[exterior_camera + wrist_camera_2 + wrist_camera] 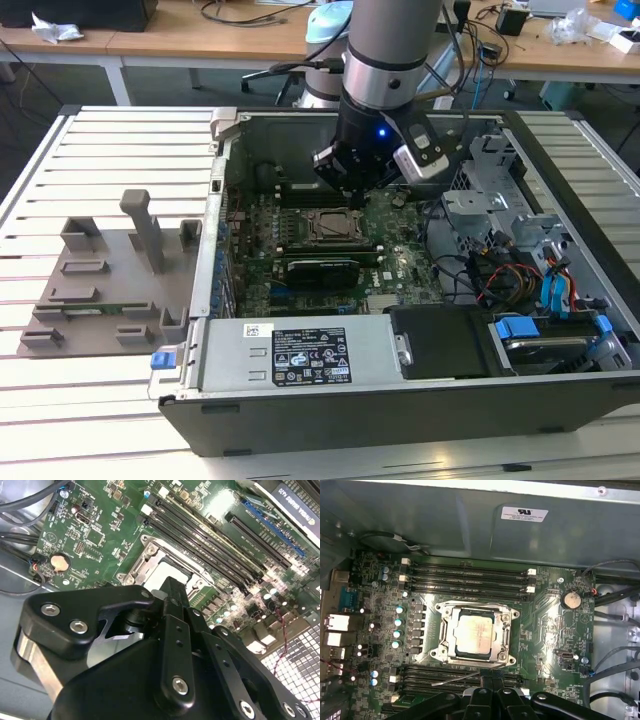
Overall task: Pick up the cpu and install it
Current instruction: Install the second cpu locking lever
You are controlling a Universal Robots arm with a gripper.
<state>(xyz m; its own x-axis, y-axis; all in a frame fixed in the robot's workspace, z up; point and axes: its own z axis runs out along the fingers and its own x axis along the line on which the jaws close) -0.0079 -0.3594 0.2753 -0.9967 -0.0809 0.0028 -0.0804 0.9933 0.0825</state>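
Holder plate (110, 285) sits on the bench's left side, with nothing on it I can make out. My pincer (362, 180) hangs over the open computer case (400, 400); it is shut and holds nothing. The cpu (475, 632) lies in the socket frame (476, 634) mid-board, so I think placing is done.

Matt silvery metal cpu (475, 634)

1. The arm (392, 45) comes down steeply from the top of the exterior view — a thick grey tube with a chrome ring above a black wrist.
2. A blue light glows on the wrist.
3. The gripper (350, 190) points downward — its black linkages (175, 650) fill the foreground in both wrist views.
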